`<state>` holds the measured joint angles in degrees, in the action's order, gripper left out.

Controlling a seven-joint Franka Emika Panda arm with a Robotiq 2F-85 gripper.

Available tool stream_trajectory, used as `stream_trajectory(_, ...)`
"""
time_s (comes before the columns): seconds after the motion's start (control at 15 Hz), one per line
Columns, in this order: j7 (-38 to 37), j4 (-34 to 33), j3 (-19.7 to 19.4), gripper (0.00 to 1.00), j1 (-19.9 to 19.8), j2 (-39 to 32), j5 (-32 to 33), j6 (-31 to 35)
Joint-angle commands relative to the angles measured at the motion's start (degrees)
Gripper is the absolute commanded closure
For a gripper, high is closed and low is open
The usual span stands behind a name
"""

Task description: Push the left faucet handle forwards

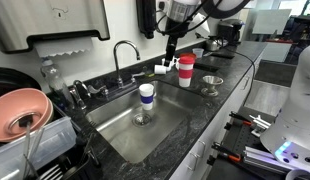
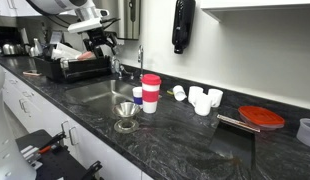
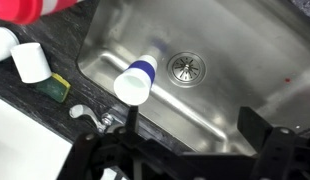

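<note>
1. Starting at the claw (image 1: 171, 56): hanging above the sink, well away from the red cup (image 1: 185, 65) and the white cups (image 1: 160, 68). Spreading its dark fingers (image 3: 260, 130) wide in the wrist view and gripping nothing.
2. Looking down past it: facing the sink (image 3: 245, 60), with a blue-banded cup (image 3: 135, 80) sitting near the drain (image 3: 185, 67). Showing a sponge (image 3: 58, 88) and one small shiny lever on the cup side of the spout foot. Judging that one to be the twin lever (image 3: 83, 112), not the goal.
3. Moving on to the arched spout (image 1: 122, 50): rising behind the claw, beside the goal.
4. Reaching the left faucet handle (image 1: 101, 87): sitting low on the back rim, beside the spout and behind the claw, well apart and lower. Appearing too small for telling its long axis.
5. Judging the coming move: travelling sideways along the back rim, clearing the spout, then dropping beside the lever before pushing it forwards.
6. Weighing surface and room: expecting the polished metal to be slippery under a fingertip. Finding little space, with the wall behind, the spout just beside and the pink bowl (image 1: 20, 112) further on.
</note>
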<state>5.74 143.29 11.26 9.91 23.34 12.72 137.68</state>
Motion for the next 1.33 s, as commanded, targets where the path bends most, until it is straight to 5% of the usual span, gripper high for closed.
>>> stream_trajectory(0.0,0.7,-5.8,2.8,0.00,0.6,-9.2,4.2,3.6)
stream_trajectory(0.27,3.4,-13.2,3.8,0.00,1.0,-19.5,10.7,5.9)
stream_trajectory(0.4,10.7,-16.5,3.0,0.00,2.2,-23.3,8.0,4.7)
stream_trajectory(0.47,5.5,-13.5,3.2,0.00,1.9,-20.6,8.8,5.5)
stream_trajectory(1.07,5.9,-14.1,3.1,0.00,2.0,-21.4,8.7,5.5)
stream_trajectory(1.27,5.8,-17.0,3.5,0.00,2.3,-24.5,13.0,5.5)
